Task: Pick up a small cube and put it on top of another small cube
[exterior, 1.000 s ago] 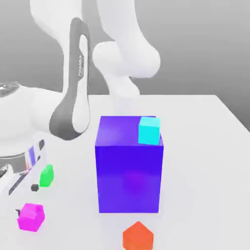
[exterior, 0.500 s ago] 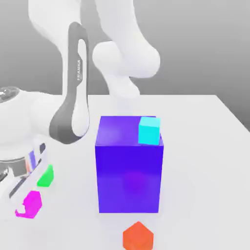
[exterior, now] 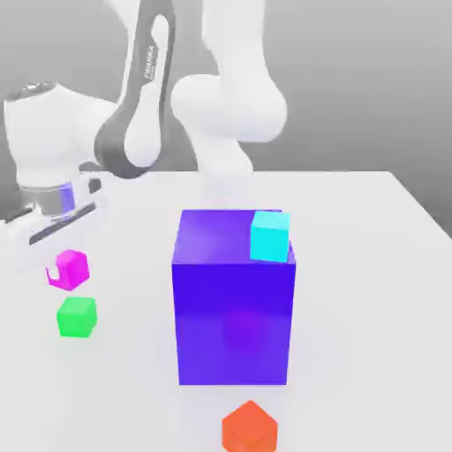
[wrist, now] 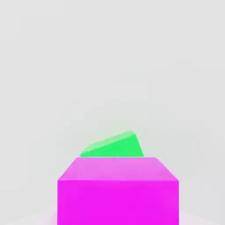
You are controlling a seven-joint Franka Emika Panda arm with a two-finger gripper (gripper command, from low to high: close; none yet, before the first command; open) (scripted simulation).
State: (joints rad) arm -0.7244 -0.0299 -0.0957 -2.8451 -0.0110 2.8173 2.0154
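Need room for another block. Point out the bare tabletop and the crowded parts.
Bare: the table on the exterior view's right of the blue block, up to its edge. Crowded: the left, where the claw holds the pink cube above the green cube. The orange cube takes the front.

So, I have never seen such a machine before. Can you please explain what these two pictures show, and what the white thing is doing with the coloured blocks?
These are simulator renders of a white robot arm working over a white table. One picture looks at the scene from outside; the other comes from a camera on the arm's hand.

The claw is shut on the small magenta cube, held up off the table. In the hand view this cube is close, with the small green cube beyond it.

On the table lie the green cube, a big blue-purple block with a cyan cube on top, and an orange-red cube.
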